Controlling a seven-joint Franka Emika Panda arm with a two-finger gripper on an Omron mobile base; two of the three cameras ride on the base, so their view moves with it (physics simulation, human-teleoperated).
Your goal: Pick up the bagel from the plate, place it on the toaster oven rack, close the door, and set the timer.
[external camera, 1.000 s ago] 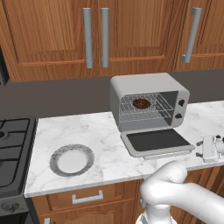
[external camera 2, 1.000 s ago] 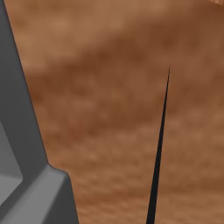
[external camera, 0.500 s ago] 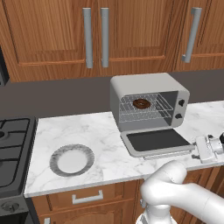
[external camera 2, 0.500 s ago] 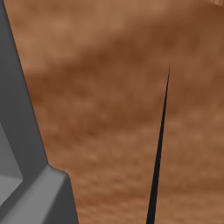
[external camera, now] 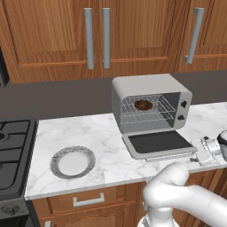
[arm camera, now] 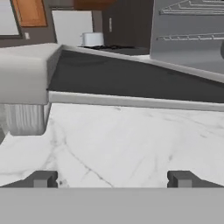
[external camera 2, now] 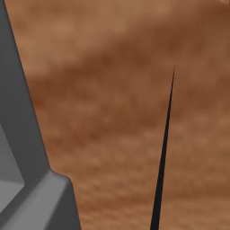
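Note:
The bagel (external camera: 143, 105) lies on the toaster oven rack (external camera: 153, 111) inside the toaster oven (external camera: 150, 86). The door (external camera: 157, 142) is folded down flat over the counter, dark glass up. Two dark knobs (external camera: 181, 111) sit on the oven's right panel. The plate (external camera: 72, 163) rests bare on the marble at the left. My gripper (external camera: 200, 150) hovers low over the counter just right of the door. In the hand view, the gripper (arm camera: 112, 179) is open with nothing between its fingertips (arm camera: 41, 178), facing the door's side edge (arm camera: 131, 101); the rack (arm camera: 188, 8) is at top right.
A gas stove (external camera: 13, 150) borders the counter on the left. Wooden cabinets with silver bar handles (external camera: 97, 37) hang above. The counter's front edge runs just below the door. A brown wooden surface (external camera 2: 117, 112) and a grey edge (external camera 2: 27, 148) stand close against the right base view.
The hand has edged slightly beside the door at the counter's right, jaws staying wide. Bagel, door and plate have not moved.

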